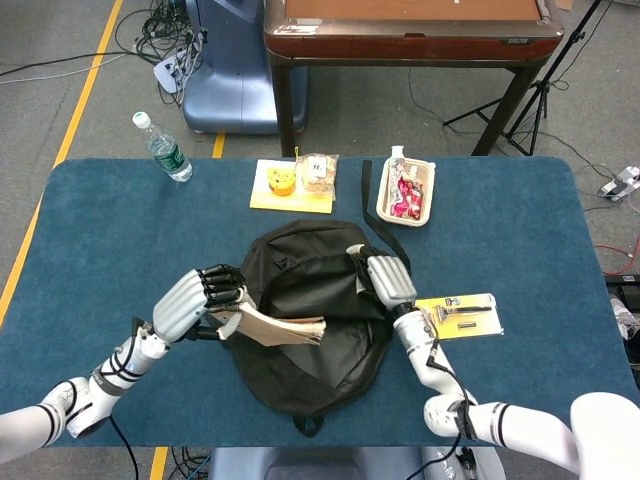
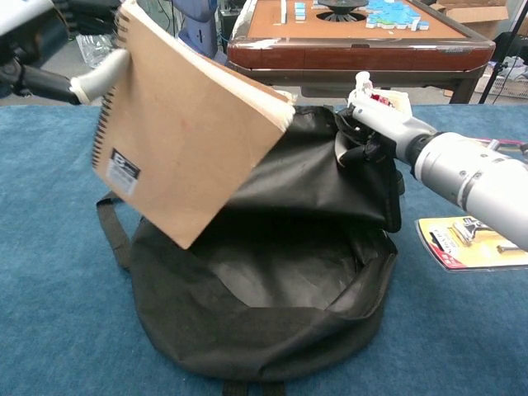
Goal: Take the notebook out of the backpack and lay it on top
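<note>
A brown spiral notebook (image 2: 181,132) hangs in the air above the black backpack (image 2: 272,289), fully out of it. My left hand (image 1: 200,298) holds it by the spiral edge, and in the head view the notebook (image 1: 275,326) shows edge-on over the backpack (image 1: 315,300). My right hand (image 1: 383,278) grips the bag's upper flap at its right side; in the chest view that right hand (image 2: 367,124) pinches the black fabric. The bag's mouth lies open toward me.
A water bottle (image 1: 162,147) stands at the far left. A yellow snack pack (image 1: 293,182) and a tray of sweets (image 1: 407,192) lie behind the bag. A yellow razor card (image 1: 458,313) lies right of it. A wooden table (image 1: 410,30) stands beyond.
</note>
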`<action>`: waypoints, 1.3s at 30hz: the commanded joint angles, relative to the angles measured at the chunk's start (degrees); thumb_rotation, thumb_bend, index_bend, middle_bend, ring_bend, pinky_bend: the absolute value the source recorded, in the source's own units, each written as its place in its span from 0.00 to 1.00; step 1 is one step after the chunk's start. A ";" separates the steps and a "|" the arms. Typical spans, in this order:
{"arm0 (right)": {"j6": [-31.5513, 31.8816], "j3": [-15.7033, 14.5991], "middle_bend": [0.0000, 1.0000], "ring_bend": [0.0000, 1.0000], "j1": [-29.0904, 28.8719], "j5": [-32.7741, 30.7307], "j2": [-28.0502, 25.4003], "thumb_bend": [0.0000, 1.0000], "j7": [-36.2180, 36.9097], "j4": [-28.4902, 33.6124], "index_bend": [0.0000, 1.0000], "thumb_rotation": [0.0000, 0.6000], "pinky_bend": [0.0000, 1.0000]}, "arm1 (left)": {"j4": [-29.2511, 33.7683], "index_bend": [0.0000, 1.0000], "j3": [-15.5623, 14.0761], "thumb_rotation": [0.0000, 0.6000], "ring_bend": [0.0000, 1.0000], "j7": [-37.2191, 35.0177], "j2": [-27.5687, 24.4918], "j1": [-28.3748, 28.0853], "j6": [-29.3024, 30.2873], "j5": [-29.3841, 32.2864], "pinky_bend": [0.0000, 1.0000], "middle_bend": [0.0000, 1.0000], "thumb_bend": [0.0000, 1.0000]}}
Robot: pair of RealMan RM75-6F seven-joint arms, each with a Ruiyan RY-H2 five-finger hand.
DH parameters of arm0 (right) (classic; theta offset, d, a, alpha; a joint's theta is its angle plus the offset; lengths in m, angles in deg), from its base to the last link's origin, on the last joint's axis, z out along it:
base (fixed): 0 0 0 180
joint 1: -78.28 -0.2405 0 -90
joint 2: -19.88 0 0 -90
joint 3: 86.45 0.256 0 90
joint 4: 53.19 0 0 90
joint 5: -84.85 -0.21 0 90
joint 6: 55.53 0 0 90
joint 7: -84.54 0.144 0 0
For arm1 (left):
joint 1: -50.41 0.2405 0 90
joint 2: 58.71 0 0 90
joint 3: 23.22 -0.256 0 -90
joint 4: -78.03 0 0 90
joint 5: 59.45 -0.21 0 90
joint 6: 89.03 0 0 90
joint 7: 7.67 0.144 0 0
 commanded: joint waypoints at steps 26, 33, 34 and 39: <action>16.89 -13.30 0.04 0.01 13.17 27.99 -24.73 0.00 7.99 21.71 0.00 1.00 0.12 | -6.84 0.62 8.55 1.00 0.49 8.28 -3.07 0.19 -11.04 8.75 0.35 0.66 0.52; 21.37 -11.34 0.04 0.01 15.84 26.95 -26.57 0.00 8.58 21.94 0.00 1.00 0.12 | -15.76 0.62 10.04 1.00 0.49 11.21 3.19 -2.04 -16.43 11.50 0.35 0.66 0.52; 21.81 -11.06 0.04 0.01 16.13 26.68 -26.66 0.00 8.64 21.92 0.00 1.00 0.12 | -16.46 0.62 10.06 1.00 0.49 11.60 3.97 -2.14 -16.82 11.71 0.35 0.66 0.52; 23.02 -9.39 0.04 0.01 17.18 24.72 -27.32 0.00 9.40 21.32 0.00 1.00 0.12 | -18.66 0.61 8.84 1.00 0.49 14.47 7.92 -1.84 -16.41 10.80 0.35 0.67 0.52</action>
